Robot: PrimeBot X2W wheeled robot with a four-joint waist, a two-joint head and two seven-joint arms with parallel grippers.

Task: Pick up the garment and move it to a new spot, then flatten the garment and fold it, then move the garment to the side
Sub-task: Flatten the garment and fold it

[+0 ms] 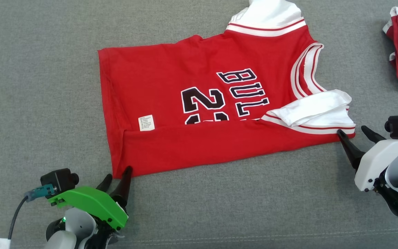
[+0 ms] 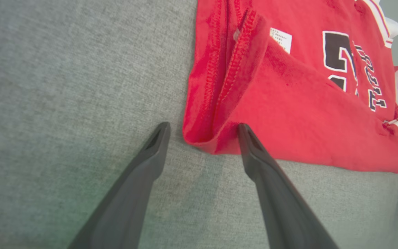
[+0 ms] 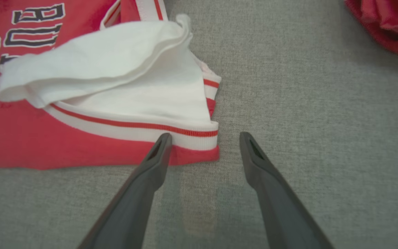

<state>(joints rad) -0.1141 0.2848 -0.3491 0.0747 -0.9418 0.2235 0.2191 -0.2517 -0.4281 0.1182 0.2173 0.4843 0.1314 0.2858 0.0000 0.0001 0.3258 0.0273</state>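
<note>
Jersey (image 1: 199, 114) flat mid worktop (image 1: 40, 103), near edge folded up once. L gripper (image 1: 118, 172) at hem corner, R gripper (image 1: 351, 129) at sleeve corner, both jaws open, empty. To do, prob: more folds, then move aside.

Jersey (image 1: 168, 86) matt knit cloth; surface (image 1: 40, 86) coarse grey weave.

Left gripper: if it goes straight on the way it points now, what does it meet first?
Most likely the red jersey: its folded corner lies just ahead of the left gripper, between the open fingers. How high the fingertips are above the cloth is unclear.
</note>
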